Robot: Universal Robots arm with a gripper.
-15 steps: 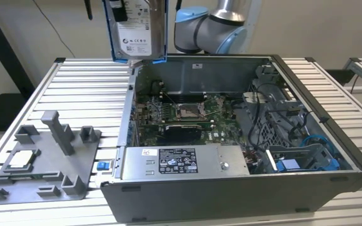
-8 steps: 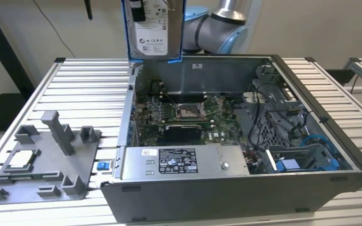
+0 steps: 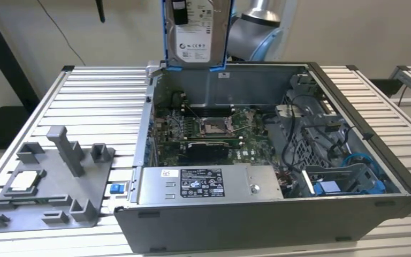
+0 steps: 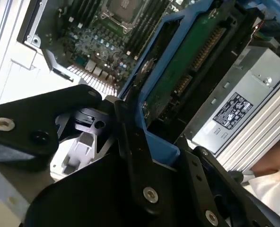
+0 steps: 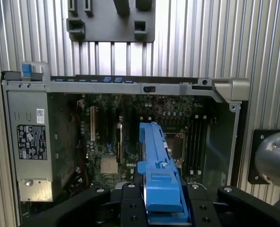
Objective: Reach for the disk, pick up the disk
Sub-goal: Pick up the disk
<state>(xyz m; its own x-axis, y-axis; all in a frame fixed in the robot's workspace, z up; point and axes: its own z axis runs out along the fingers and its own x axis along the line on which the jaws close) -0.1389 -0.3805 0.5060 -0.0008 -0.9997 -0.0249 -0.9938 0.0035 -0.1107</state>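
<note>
The disk (image 3: 197,32) is a silver hard drive with a white label in a blue carrier. In the exterior view it hangs upright in the air above the back wall of the open computer case (image 3: 366,131). In the first wrist view I see the carrier's blue edge (image 5: 157,156) between my black fingers, over the motherboard. My gripper (image 5: 161,191) is shut on the carrier. The second wrist view shows the disk's green circuit-board underside (image 4: 189,66) with my gripper (image 4: 147,137) clamped on the blue frame.
Inside the case lie the motherboard with its processor socket (image 3: 213,127), a grey power supply (image 3: 209,184) at the front and a blue bracket (image 3: 341,184) on the exterior view's right. A grey fixture plate (image 3: 55,187) holding a small silver chip (image 3: 22,182) sits on the slatted table (image 3: 98,96).
</note>
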